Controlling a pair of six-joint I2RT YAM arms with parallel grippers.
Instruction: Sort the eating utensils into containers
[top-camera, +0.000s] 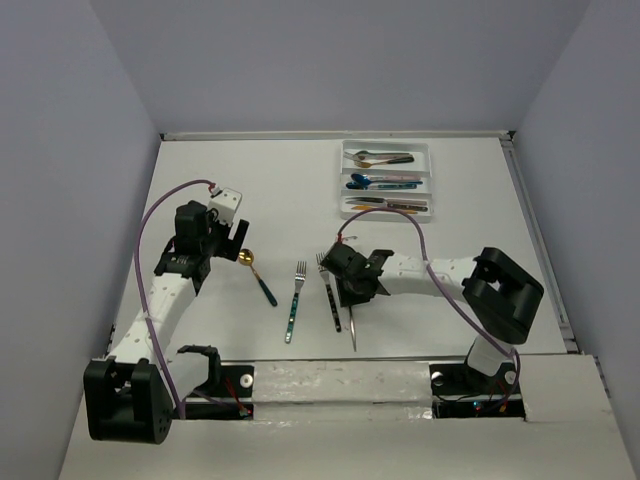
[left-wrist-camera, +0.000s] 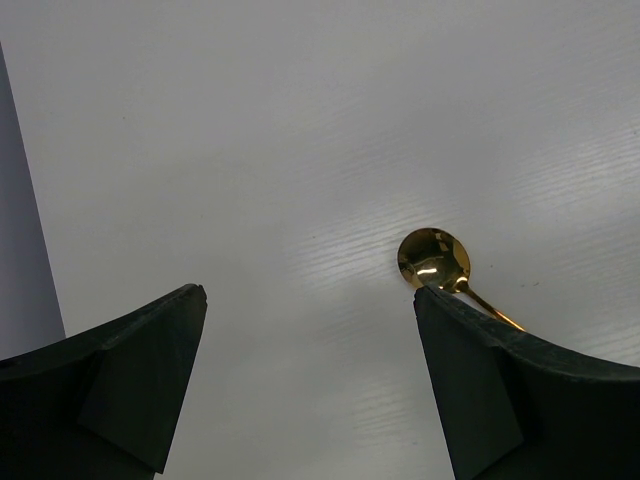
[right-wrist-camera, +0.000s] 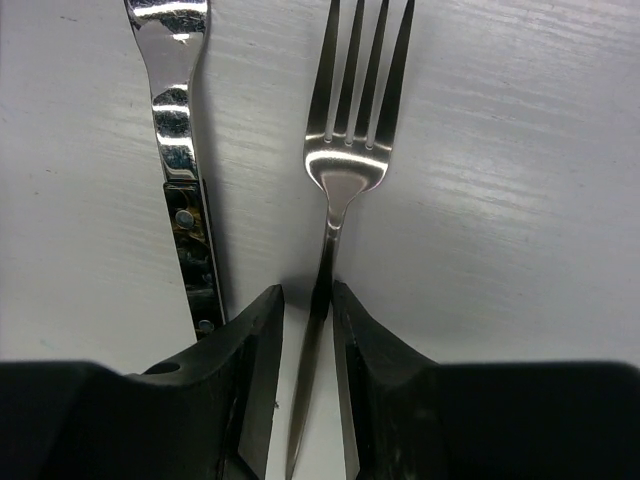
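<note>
My right gripper (top-camera: 352, 288) (right-wrist-camera: 308, 295) stands low over the table, its jaws drawn close about the slim handle of a silver fork (right-wrist-camera: 348, 165) (top-camera: 352, 328) that lies flat; a thin gap shows on the left side. A black-handled fork (right-wrist-camera: 188, 215) (top-camera: 330, 295) lies just left of it. My left gripper (top-camera: 230, 246) (left-wrist-camera: 310, 300) is open and empty above the table, with a gold spoon (left-wrist-camera: 433, 258) (top-camera: 246, 259) with a blue handle by its right finger. A teal-handled fork (top-camera: 294, 300) lies between them. The white tray (top-camera: 386, 143) at the back holds several utensils in three compartments.
Grey walls close in the table on the left, back and right. The table's near edge with both arm bases runs along the bottom of the top view. The right arm's purple cable (top-camera: 440, 265) loops over the table between the tray and the gripper.
</note>
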